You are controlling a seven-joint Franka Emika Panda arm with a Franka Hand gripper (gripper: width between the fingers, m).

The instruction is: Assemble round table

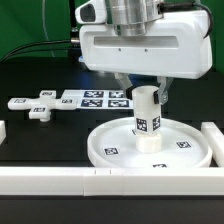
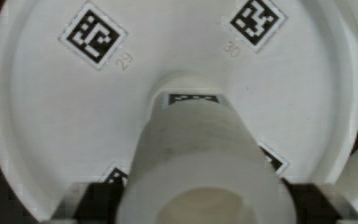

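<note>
Right, I have the gripper (image 1: 146, 92) pinched snugly on the upper end of the post (image 1: 148, 122). The post stands upright on the hub of the disc (image 1: 125, 155), which lies flat on the black table (image 1: 40, 150). It looks to me like light, stiff, smooth plastic, likely slippery. I'd grip high, square across its round sides.

The black counter (image 1: 50, 140) is occupied by the disc (image 1: 103, 152), set against the front rail (image 1: 60, 181) and near the right rail (image 1: 212, 140). The marker board (image 1: 95, 98) is laid behind, with a small tagged white piece (image 1: 40, 112) toward the exterior view's left.
</note>
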